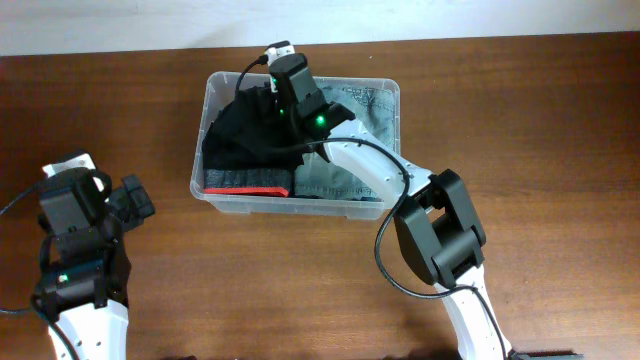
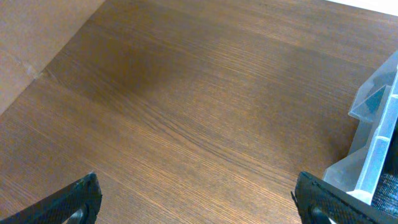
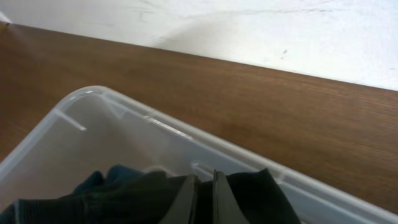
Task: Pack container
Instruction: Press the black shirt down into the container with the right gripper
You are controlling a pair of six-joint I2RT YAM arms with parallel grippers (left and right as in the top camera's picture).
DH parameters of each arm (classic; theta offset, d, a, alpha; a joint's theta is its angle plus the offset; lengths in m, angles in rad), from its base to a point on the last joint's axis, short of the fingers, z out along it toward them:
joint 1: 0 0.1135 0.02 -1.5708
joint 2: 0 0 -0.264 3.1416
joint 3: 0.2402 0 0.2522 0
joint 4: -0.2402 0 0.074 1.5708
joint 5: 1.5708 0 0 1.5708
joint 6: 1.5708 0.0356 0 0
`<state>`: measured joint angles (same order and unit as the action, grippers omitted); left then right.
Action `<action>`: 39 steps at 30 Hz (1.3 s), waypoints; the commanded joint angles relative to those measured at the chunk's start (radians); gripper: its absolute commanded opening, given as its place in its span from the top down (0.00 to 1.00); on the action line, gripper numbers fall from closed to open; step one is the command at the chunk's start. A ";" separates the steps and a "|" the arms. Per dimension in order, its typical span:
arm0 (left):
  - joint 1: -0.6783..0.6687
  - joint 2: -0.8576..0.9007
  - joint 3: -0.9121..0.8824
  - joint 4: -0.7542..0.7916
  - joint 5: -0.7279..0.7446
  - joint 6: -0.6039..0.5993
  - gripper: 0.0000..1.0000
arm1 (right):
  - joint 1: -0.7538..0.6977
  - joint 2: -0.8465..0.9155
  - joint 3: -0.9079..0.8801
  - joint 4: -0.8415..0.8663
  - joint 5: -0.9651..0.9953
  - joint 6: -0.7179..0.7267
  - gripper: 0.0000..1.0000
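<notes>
Overhead, near left: the left arm [image 1: 80, 270] stands at the near-left corner of the brown surface [image 1: 540, 130].
Left pincer [image 1: 128, 203]: wide open and holding nothing. In the left wrist view its black fingertips [image 2: 74, 199] sit at the two bottom corners of the frame, with bare wood between them.
Near right: the right arm [image 1: 440, 230] rises from the near edge and reaches forward and left, over the container's near wall.
Container [image 1: 300, 208]: a clear plastic bin at mid-surface, long side across, well apart from the left pincer. One corner [image 2: 373, 143] shows at the right edge of the left wrist view.
Container, left half: black cloth [image 1: 235, 145] lies heaped here, with a red strip [image 1: 245, 190] along the near wall.
Container, right half: faded denim [image 1: 335, 180] lies folded beside the black cloth.
Right pincer [image 3: 203, 186]: it is down inside the container toward the far wall. The jaws are closed together with the tips over the black cloth; I cannot tell whether a fold is caught between them.
Far rim: the rounded clear edge [image 3: 93, 99] runs just beyond the right pincer.
Beyond: more bare surface, then a white wall [image 3: 249, 31].
</notes>
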<state>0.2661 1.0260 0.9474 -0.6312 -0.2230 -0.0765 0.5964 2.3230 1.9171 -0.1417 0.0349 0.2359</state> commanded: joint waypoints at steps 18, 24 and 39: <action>0.005 0.002 -0.002 0.002 0.006 -0.013 0.00 | 0.105 -0.203 0.033 -0.031 0.068 -0.131 0.96; 0.005 0.002 -0.002 0.002 0.006 -0.013 0.01 | 0.106 -0.171 0.014 -0.137 0.047 -0.123 0.96; 0.005 0.002 -0.002 0.002 0.006 -0.013 0.01 | 0.122 -0.011 -0.006 -0.233 -0.008 -0.059 0.96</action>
<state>0.2661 1.0260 0.9474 -0.6312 -0.2234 -0.0769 0.7067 2.2681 1.9270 -0.3492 0.0536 0.1589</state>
